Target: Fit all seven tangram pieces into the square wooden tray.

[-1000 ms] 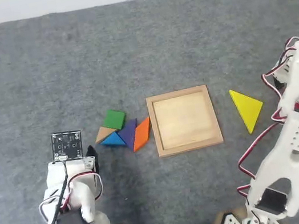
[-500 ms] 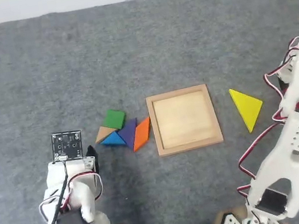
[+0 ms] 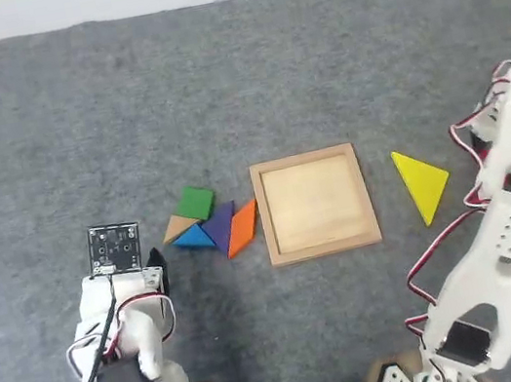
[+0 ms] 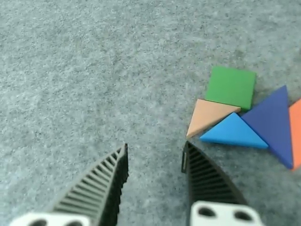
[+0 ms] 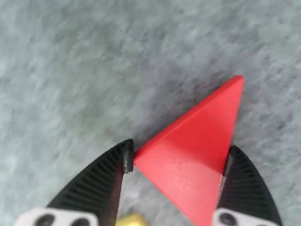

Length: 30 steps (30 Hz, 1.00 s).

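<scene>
The square wooden tray [image 3: 264,214] lies empty at the middle of the carpet. Left of it, several pieces touch in a cluster: green square [image 3: 196,202], tan triangle [image 3: 179,227], blue triangle [image 3: 194,239], purple triangle [image 3: 219,227], orange parallelogram [image 3: 242,228]. A yellow triangle [image 3: 421,182] lies right of the tray. My left gripper [image 4: 155,155] is open just above the carpet, a little left of the tan triangle [image 4: 209,115]. My right gripper [image 5: 178,153] is down at the far right, its fingers pressed against both sides of a red triangle [image 5: 197,141].
Grey carpet covers the whole table, with broad bare stretches behind and in front of the tray. The right arm's white body [image 3: 508,245] rises over the carpet right of the yellow triangle.
The right arm has shifted very slightly toward the right edge. The left arm and all the pieces in the high view have stayed put.
</scene>
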Each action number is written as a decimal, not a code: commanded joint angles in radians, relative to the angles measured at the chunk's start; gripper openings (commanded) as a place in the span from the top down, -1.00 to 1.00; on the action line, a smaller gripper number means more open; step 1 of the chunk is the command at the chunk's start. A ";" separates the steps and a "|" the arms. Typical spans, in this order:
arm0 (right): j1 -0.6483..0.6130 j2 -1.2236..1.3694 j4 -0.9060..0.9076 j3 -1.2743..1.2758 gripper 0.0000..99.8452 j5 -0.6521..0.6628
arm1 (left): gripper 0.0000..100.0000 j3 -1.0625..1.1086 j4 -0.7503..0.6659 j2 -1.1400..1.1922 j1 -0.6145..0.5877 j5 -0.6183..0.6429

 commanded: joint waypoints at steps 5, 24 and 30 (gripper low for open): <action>-0.148 -0.193 0.154 -0.038 0.55 0.060 | 0.64 -0.004 -0.017 -0.012 0.000 -0.009; -0.653 -0.357 0.363 -0.037 0.55 1.002 | 0.64 -0.004 -0.015 -0.012 0.000 -0.009; -0.819 -0.357 0.464 -0.037 0.55 1.346 | 0.64 -0.004 -0.014 -0.011 0.000 -0.009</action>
